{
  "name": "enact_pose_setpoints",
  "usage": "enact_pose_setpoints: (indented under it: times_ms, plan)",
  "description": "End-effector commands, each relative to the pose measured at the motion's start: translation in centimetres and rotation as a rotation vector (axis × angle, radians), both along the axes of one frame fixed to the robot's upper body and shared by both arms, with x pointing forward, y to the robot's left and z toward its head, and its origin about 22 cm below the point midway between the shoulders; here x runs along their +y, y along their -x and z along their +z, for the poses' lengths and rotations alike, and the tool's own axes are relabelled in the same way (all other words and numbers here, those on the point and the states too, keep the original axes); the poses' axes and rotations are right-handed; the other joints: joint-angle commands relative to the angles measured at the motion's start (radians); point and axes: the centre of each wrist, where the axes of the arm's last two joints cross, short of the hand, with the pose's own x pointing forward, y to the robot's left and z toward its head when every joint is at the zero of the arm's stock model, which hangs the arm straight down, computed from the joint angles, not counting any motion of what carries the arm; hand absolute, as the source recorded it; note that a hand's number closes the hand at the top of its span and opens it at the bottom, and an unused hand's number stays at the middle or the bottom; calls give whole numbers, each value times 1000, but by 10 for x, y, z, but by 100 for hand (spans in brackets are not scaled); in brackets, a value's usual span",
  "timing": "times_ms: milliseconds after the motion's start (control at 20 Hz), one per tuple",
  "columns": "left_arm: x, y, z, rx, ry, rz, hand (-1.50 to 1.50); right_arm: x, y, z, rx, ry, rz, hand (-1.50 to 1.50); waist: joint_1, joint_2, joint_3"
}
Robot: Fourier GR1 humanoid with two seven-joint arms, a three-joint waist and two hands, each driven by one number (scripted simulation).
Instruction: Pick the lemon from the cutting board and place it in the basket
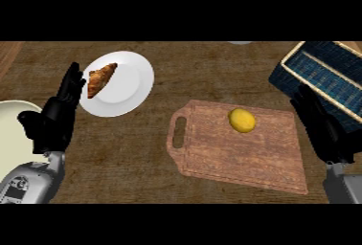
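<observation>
Both forearms came in low at the near edge, and neither hand had anything in it. Over on the right side, the right hand (322,129) stood with its fingers straight and relaxed, open, palm turned inward. Just off to its left sat the cutting board (237,153), handle slot facing away from that hand, and on the board's far half lay the lemon (242,119), alone and untouched, apart from the fingers but near them. Right behind and above those fingertips was the basket (322,72), dark blue weave with a pale rim, tilted across the far right corner of the table (141,158). That layout looked handy: lemon to one side of the right hand, basket just beyond it, so a short reach in and a short carry back would seem to do the job.

On the other side, the left hand (56,115) rested open, fingers pointing up, holding nothing. Beside its fingertips, to its right, was a white plate (130,91) carrying a croissant (100,79); close on its left curved a cream-coloured dish (14,129), partly cut off at the edge. Those looked like bystanders to this task. By my read, the pick had not yet begun.
</observation>
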Motion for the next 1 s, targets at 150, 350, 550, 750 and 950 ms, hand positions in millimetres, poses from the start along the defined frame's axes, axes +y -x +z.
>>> enact_pose_setpoints:
  times_ms: [150,350,550,750,950]
  plan:
    - [0,-1,-23,122,-52,-56,0,51,-41,15,-147,-280,494,150,104,14,3]
    - [-7,6,-40,227,-49,-95,0,112,-52,60,-543,-556,832,150,132,10,15]
    - [17,2,-47,273,-55,-39,0,74,-47,39,-705,-622,902,-150,48,-6,-2]
    - [29,2,-57,304,-50,-38,0,24,-67,80,-708,-281,832,-150,41,-14,-6]
    - [25,-4,-49,287,-39,-40,0,-15,-70,145,-701,200,763,-150,43,-10,-6]
